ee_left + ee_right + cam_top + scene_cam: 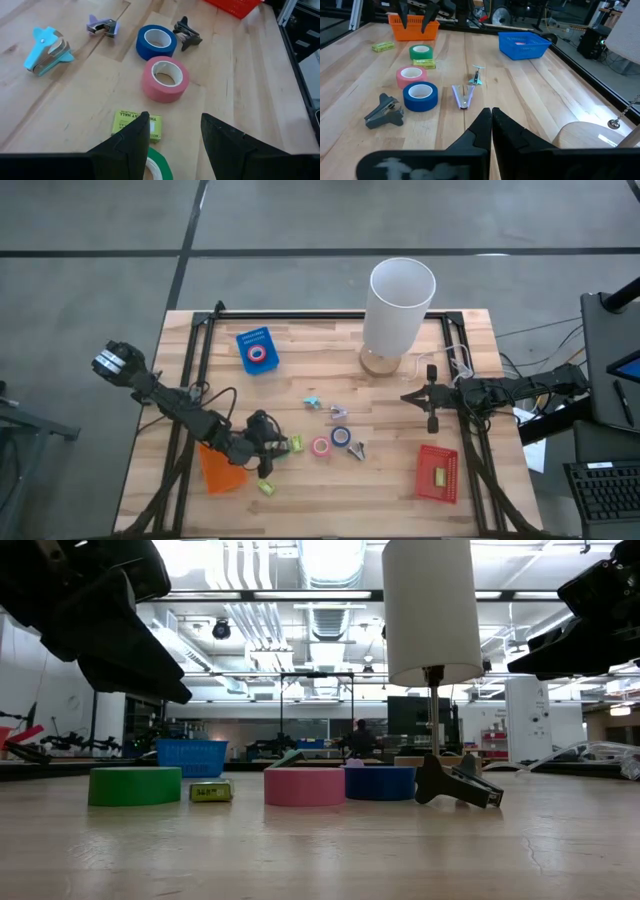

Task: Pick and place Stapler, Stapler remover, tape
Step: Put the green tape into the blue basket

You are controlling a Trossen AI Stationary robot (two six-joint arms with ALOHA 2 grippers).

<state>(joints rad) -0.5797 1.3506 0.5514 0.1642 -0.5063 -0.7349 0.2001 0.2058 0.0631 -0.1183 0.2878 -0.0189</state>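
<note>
Hovering with its fingers spread and nothing between them, my left gripper [268, 442] is showing from overhead just beside the green ring of tape [283, 445], near my orange plastic basket [220, 470]; my right gripper [432, 395], pinched shut and empty, is waiting by the white lamp [398, 305]. Looking level across the table, I am seeing the green tape [135, 786], a yellow-green staple box [211, 791], the pink tape roll [304, 786], the blue tape roll [379, 782] and a black staple remover [455, 785] standing in a row. Through my left wrist I am looking past my dark fingers [134, 145] at the green roll directly beneath them. Through my right wrist I am seeing a blue mesh basket [524, 44] beyond my closed fingers [482, 131].
</note>
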